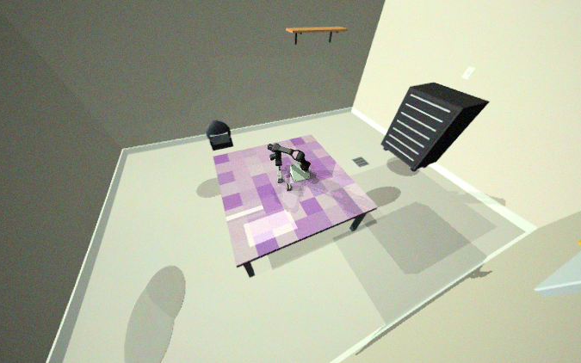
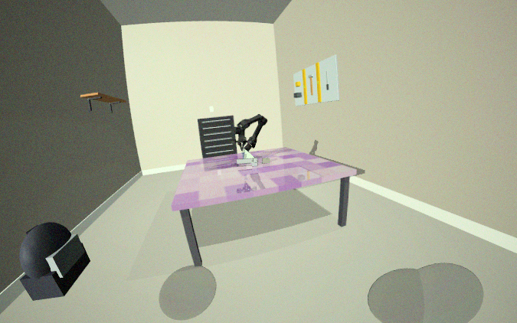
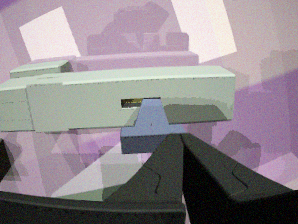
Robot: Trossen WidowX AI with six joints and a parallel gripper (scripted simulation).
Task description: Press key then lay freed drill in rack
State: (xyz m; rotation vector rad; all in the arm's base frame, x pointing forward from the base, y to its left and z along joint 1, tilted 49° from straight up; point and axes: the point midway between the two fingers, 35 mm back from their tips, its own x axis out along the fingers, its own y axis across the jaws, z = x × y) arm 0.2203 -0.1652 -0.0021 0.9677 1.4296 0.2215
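Note:
A long pale green body lies across the wrist view, with a narrow slot in its side; something yellowish shows inside. The blue wedge-shaped key stands at the slot, its wide end toward the gripper. My gripper is shut and empty, its tips close beside the key's wide end; contact cannot be told. The drill cannot be told apart from the pale body, which has a stepped part at its left end. A small block, perhaps the rack, sits apart on the table.
The arm's pale base plate is close beside the pale body. The purple patchwork table carries shadows and reflections. A dark drawer cabinet stands beyond the table.

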